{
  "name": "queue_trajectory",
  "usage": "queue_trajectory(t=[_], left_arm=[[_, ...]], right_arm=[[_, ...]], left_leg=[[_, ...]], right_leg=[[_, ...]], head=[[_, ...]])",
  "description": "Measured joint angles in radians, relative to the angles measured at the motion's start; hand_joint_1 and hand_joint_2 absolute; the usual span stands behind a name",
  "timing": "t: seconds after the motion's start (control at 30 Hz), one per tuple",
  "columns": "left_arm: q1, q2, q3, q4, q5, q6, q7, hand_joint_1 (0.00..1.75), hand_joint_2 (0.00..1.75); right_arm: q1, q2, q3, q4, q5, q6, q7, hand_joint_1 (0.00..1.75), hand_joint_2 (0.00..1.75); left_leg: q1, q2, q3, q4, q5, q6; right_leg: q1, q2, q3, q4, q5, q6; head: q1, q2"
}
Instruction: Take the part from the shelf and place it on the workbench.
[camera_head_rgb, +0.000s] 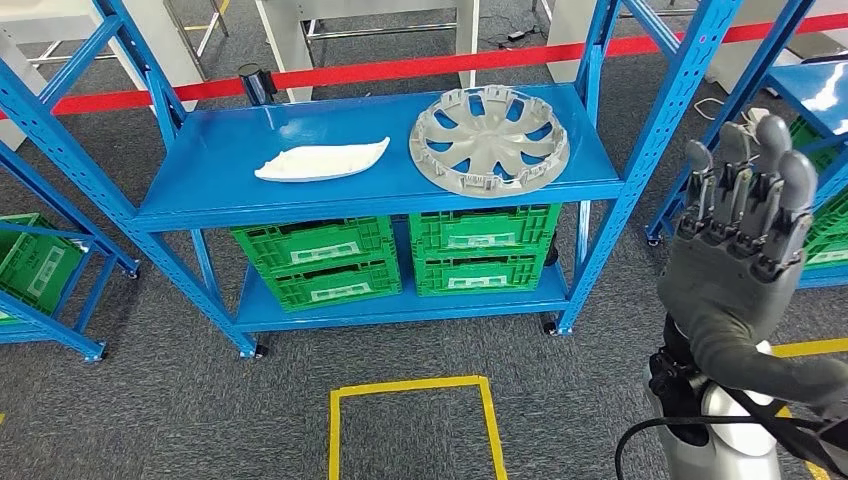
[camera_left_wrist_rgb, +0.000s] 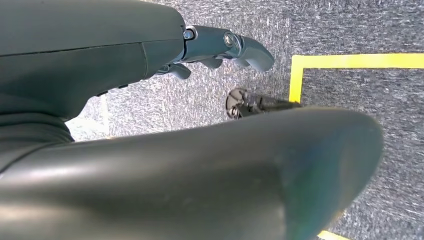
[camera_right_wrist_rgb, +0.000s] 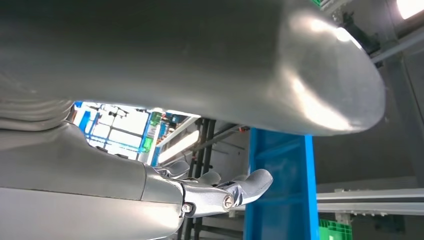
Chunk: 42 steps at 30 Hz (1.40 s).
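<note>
Fingers (camera_head_rgb: 752, 190) straight, close together and empty, the right hand (camera_head_rgb: 742, 250) rises right of the shelf (camera_head_rgb: 380, 195) — the reach is just starting. Hubcap (camera_head_rgb: 490, 140) and white part (camera_head_rgb: 322, 160) lie atop it; next, swing left. Left hand (camera_left_wrist_rgb: 220, 47) hangs open, empty.

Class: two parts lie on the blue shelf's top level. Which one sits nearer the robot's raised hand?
The round grey wheel cover, with spokes and a raised rim. It sits on the shelf's right side, toward the raised right hand; the flat white leaf-shaped part lies further left.
</note>
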Motion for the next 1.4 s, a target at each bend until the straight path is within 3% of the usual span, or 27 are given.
queue_trajectory(t=[0.03, 0.1, 0.2, 0.27, 0.37, 0.43, 0.53, 0.57, 0.6, 0.67, 0.73, 0.77, 0.87, 0.93, 0.97, 1.03, 1.07, 1.1, 1.13, 1.2, 1.23, 1.3, 1.4], left_arm=[[0.001, 0.0, 0.0, 0.0, 0.0, 0.0, 0.0, 0.0, 0.0], [0.002, 0.001, 0.0, 0.0, -0.001, 0.0, 0.001, 0.0, 0.0], [0.002, 0.002, 0.0, 0.0, -0.002, 0.0, 0.001, 0.0, 0.0], [0.001, 0.002, 0.001, 0.0, -0.002, 0.0, 0.001, 0.0, 0.0], [0.0, 0.002, 0.001, 0.0, -0.003, 0.0, 0.001, 0.0, 0.0], [0.0, 0.002, 0.001, 0.0, -0.005, 0.0, 0.001, 0.0, 0.0], [-0.001, 0.003, 0.001, 0.0, -0.008, 0.0, 0.001, 0.0, 0.0], [-0.001, 0.003, 0.001, 0.0, -0.009, 0.0, 0.002, 0.0, 0.0], [0.0, 0.003, 0.001, 0.0, -0.01, 0.0, 0.002, 0.0, 0.0], [0.001, 0.002, 0.001, 0.0, -0.012, 0.0, 0.002, 0.0, 0.0], [0.0, 0.002, 0.001, 0.0, -0.015, 0.0, 0.002, 0.0, 0.0], [-0.001, 0.002, 0.001, 0.0, -0.016, 0.0, 0.002, 0.0, 0.0], [-0.002, 0.003, 0.001, 0.0, -0.018, -0.001, 0.002, 0.0, 0.0], [-0.003, 0.004, 0.001, -0.001, -0.018, -0.002, 0.001, 0.0, 0.0], [-0.003, 0.005, 0.001, -0.001, -0.018, -0.002, 0.001, 0.0, 0.0], [-0.001, 0.005, 0.001, 0.0, -0.018, -0.003, 0.001, 0.0, 0.0], [0.0, 0.005, 0.001, 0.0, -0.018, -0.003, 0.001, 0.0, 0.0], [0.001, 0.006, 0.001, 0.0, -0.019, -0.003, 0.001, 0.0, 0.0], [0.002, 0.007, 0.001, 0.0, -0.019, -0.004, 0.0, 0.0, 0.0], [0.002, 0.008, 0.001, 0.0, -0.019, -0.004, 0.0, 0.0, 0.0], [0.002, 0.009, 0.001, 0.0, -0.019, -0.005, 0.0, 0.0, 0.0], [0.0, 0.009, 0.001, 0.0, -0.019, -0.005, 0.001, 0.0, 0.0], [0.001, 0.009, 0.001, 0.0, -0.02, -0.005, 0.0, 0.0, 0.0]], right_arm=[[0.0, 0.0, 0.0, 0.001, 0.0, 0.0, 0.0, 0.0, 0.0], [0.0, 0.001, 0.0, 0.002, 0.0, 0.0, 0.0, 0.0, 0.0], [-0.001, 0.002, 0.0, 0.002, 0.001, -0.002, 0.0, 0.0, 0.0], [-0.002, 0.002, 0.0, 0.002, 0.003, -0.002, 0.0, 0.0, 0.0], [-0.002, 0.003, 0.0, 0.001, 0.006, -0.004, 0.0, 0.0, 0.0], [-0.004, 0.003, 0.0, 0.0, 0.004, -0.005, -0.001, 0.0, 0.0], [-0.002, 0.003, 0.0, 0.001, 0.003, -0.005, 0.0, 0.0, 0.0], [-0.001, 0.002, 0.0, 0.001, 0.003, -0.005, 0.0, 0.0, 0.0], [-0.001, 0.002, 0.0, 0.001, 0.003, -0.005, 0.0, 0.0, 0.0], [-0.001, 0.002, 0.0, 0.001, 0.003, -0.005, 0.0, 0.0, 0.0], [-0.001, 0.002, 0.0, 0.001, 0.005, -0.007, 0.0, 0.0, 0.0], [-0.001, 0.002, 0.0, 0.001, 0.005, -0.008, 0.0, 0.0, 0.0], [0.001, 0.002, 0.0, 0.0, 0.007, -0.01, 0.0, 0.0, 0.0], [0.001, 0.003, 0.0, -0.001, 0.007, -0.01, -0.001, 0.0, 0.0], [0.002, 0.003, 0.0, -0.002, 0.007, -0.01, -0.001, 0.0, 0.0], [0.004, 0.003, 0.0, -0.002, 0.007, -0.01, 0.0, 0.0, 0.0], [0.007, 0.003, 0.0, -0.002, 0.008, -0.01, 0.0, 0.0, 0.0], [0.011, 0.003, 0.0, -0.002, 0.009, -0.01, 0.0, 0.0, 0.0], [0.015, 0.003, 0.0, -0.002, 0.01, -0.01, 0.0, 0.0, 0.0], [0.018, 0.003, 0.0, -0.002, 0.01, -0.01, 0.0, 0.0, 0.0], [0.018, 0.003, 0.0, -0.002, 0.01, -0.01, 0.0, 0.0, 0.0], [0.019, 0.003, 0.0, -0.002, 0.011, -0.01, 0.0, 0.0, 0.0], [0.021, 0.003, 0.001, -0.004, 0.01, -0.009, 0.0, 0.0, 0.0]], left_leg=[[0.0, 0.0, -0.025, 0.037, -0.006, -0.001], [0.0, 0.0, -0.036, 0.026, 0.033, 0.001], [-0.003, 0.0, 0.032, -0.161, 0.152, 0.014], [-0.008, -0.001, 0.062, -0.232, 0.175, 0.023], [-0.009, -0.002, 0.073, -0.245, 0.169, 0.039], [-0.004, -0.001, 0.09, -0.261, 0.169, 0.052], [-0.006, -0.001, 0.104, -0.266, 0.159, 0.066], [-0.008, -0.001, 0.109, -0.265, 0.153, 0.067], [-0.009, -0.001, 0.115, -0.263, 0.147, 0.067], [-0.009, -0.003, 0.131, -0.259, 0.131, 0.063], [-0.012, -0.004, 0.14, -0.252, 0.114, 0.054], [-0.014, -0.004, 0.142, -0.251, 0.108, 0.048], [-0.013, -0.002, 0.15, -0.253, 0.098, 0.031], [-0.01, -0.001, 0.137, -0.214, 0.076, 0.018], [-0.008, -0.001, 0.111, -0.162, 0.053, 0.012], [-0.005, -0.001, 0.031, -0.025, 0.003, 0.003], [-0.003, -0.001, -0.002, 0.023, -0.004, 0.001], [-0.002, -0.001, -0.019, 0.035, 0.01, 0.0], [-0.001, -0.001, -0.015, 0.006, 0.044, 0.0], [-0.001, -0.001, 0.032, -0.127, 0.13, 0.004], [-0.003, -0.001, 0.056, -0.186, 0.156, 0.009], [-0.008, -0.002, 0.078, -0.239, 0.167, 0.021], [-0.008, -0.002, 0.087, -0.25, 0.164, 0.043]], right_leg=[[0.001, 0.0, 0.003, 0.0, -0.003, -0.001], [0.001, 0.002, 0.013, 0.0, -0.011, 0.0], [0.002, 0.005, 0.037, -0.001, -0.029, 0.008], [0.003, 0.006, 0.045, -0.004, -0.038, 0.019], [0.003, 0.006, 0.057, -0.015, -0.043, 0.038], [0.005, 0.004, 0.041, 0.03, -0.065, 0.044], [0.006, 0.004, -0.074, 0.218, -0.131, 0.047], [0.006, 0.004, -0.107, 0.256, -0.13, 0.048], [0.006, 0.004, -0.122, 0.259, -0.109, 0.047], [0.006, 0.003, -0.093, 0.154, -0.019, 0.044], [0.008, 0.001, -0.047, 0.041, 0.032, 0.037], [0.01, 0.001, -0.035, 0.013, 0.037, 0.032], [0.012, 0.005, -0.028, 0.003, 0.027, 0.015], [0.008, 0.005, -0.018, -0.003, 0.024, 0.003], [0.006, 0.004, -0.012, -0.005, 0.021, -0.001], [0.006, 0.003, -0.003, -0.005, 0.012, -0.006], [0.006, 0.003, 0.002, -0.005, 0.007, -0.006], [0.005, 0.004, 0.009, -0.005, 0.001, -0.005], [0.004, 0.005, 0.017, -0.005, -0.004, -0.003], [0.002, 0.005, 0.035, -0.005, -0.017, 0.004], [0.003, 0.006, 0.041, -0.005, -0.023, 0.009], [0.005, 0.007, 0.048, -0.009, -0.031, 0.022], [0.004, 0.006, 0.053, -0.01, -0.037, 0.04]], head=[[0.0, 0.0], [-0.001, 0.0], [-0.002, 0.0], [-0.002, 0.0], [-0.001, 0.0], [0.002, 0.0], [0.009, 0.0], [0.01, 0.0], [0.01, 0.0], [0.012, 0.0], [0.014, 0.0], [0.014, 0.0], [0.013, 0.0], [0.011, 0.0], [0.009, 0.0], [0.006, 0.0], [0.006, 0.0], [0.005, 0.0], [0.005, 0.0], [0.004, 0.0], [0.004, 0.0], [0.004, 0.0], [0.005, 0.0]])
